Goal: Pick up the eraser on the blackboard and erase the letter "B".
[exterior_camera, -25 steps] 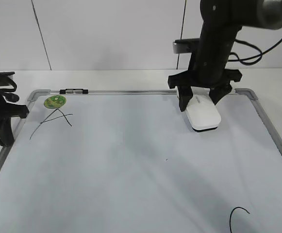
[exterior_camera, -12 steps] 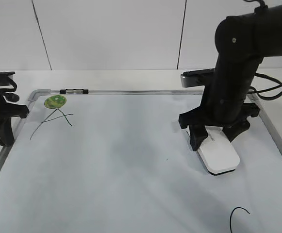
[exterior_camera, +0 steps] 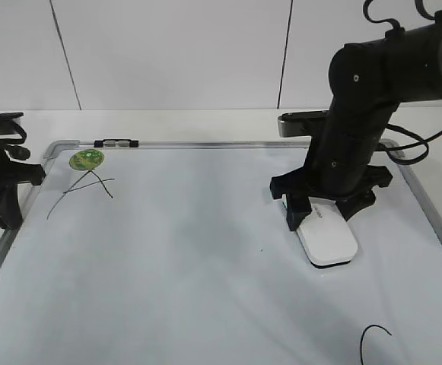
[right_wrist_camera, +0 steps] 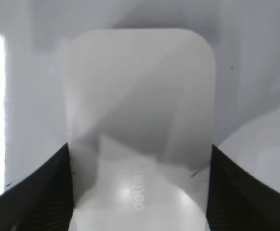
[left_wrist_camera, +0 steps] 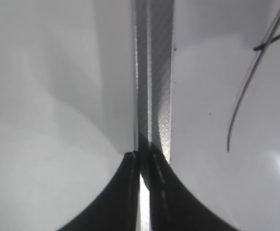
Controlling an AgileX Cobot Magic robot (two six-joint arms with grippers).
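The blackboard [exterior_camera: 190,251] is a large white board with a grey frame and fills the table. My right gripper [exterior_camera: 323,215] is shut on the white eraser [exterior_camera: 329,243] and presses it flat on the board at the right of the middle. In the right wrist view the eraser [right_wrist_camera: 140,120] fills the frame between the two black fingers [right_wrist_camera: 139,192]. No letter "B" shows on the board. A scrawled "A" [exterior_camera: 84,190] sits at the far left. Part of a curved "C" [exterior_camera: 373,338] shows at the bottom right. My left gripper [left_wrist_camera: 144,163] is shut and empty over the board's left frame edge [left_wrist_camera: 153,72].
A small green round sticker [exterior_camera: 86,159] sits above the "A". A black clip [exterior_camera: 116,142] sits on the top frame. The left arm [exterior_camera: 0,179] rests by the board's left edge. A tiny dark speck [exterior_camera: 262,249] lies near the middle.
The right gripper slid the eraser from the top right down the board, then slightly back up and left. The left arm has not moved.
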